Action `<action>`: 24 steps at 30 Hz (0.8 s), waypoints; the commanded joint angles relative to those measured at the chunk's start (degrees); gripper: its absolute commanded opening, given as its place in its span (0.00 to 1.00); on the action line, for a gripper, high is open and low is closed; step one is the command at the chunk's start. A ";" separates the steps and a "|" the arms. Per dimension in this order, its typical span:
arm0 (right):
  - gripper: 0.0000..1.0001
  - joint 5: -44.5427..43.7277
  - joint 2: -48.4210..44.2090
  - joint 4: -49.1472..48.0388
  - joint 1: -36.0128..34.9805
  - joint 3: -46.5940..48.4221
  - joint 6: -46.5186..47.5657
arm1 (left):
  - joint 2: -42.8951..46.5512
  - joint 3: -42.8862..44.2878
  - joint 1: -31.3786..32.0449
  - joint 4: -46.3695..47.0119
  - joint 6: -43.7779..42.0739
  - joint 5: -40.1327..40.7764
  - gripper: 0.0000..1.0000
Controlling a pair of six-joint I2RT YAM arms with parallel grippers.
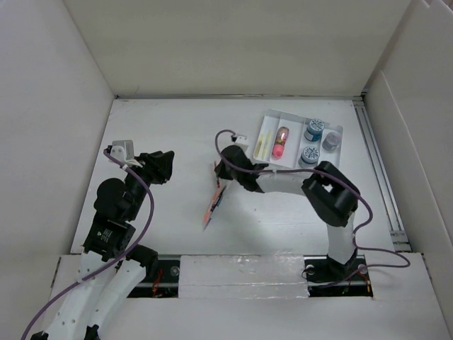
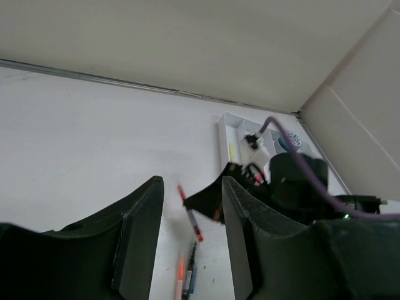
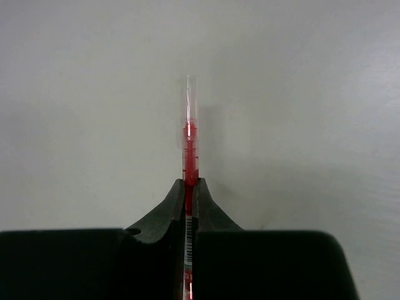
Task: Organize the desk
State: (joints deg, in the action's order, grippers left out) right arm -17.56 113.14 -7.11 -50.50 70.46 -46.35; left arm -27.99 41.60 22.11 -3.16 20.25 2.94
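The desk (image 1: 170,127) is a white tabletop with tall white walls. My right gripper (image 1: 217,173) is near its middle, shut on a red pen (image 3: 189,150) that it holds just above the surface. The pen sticks out past the fingertips (image 3: 203,194). In the left wrist view the held red pen (image 2: 190,215) hangs tilted. A few loose pens (image 1: 211,207), orange, black and blue, lie on the desk just below it and also show in the left wrist view (image 2: 186,278). My left gripper (image 1: 163,164) is open and empty at the left, facing them.
A small white compartmented tray (image 1: 269,117) stands at the back right. It holds a yellow stick, a pink and red item (image 1: 281,142) and round blue and grey items (image 1: 313,129). The right arm (image 1: 329,195) stretches across the middle right.
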 commanded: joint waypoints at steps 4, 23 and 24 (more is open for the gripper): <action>0.01 9.39 -9.25 -9.50 11.28 -4.18 -2.61 | 0.04 1.20 0.04 2.46 -0.21 -0.83 0.39; 0.10 1.92 -7.24 -3.17 29.85 -3.75 -3.14 | -0.75 1.20 0.04 2.37 -0.30 -1.27 0.40; 0.14 2.00 -6.89 -2.56 29.85 -3.22 -2.87 | -0.93 1.29 0.04 2.28 -0.39 -1.36 0.40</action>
State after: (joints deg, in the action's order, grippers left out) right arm -14.11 104.73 -10.46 -20.84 65.54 -49.82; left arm -28.21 41.60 22.11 -2.94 20.23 2.28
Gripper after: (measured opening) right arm 0.138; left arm 0.394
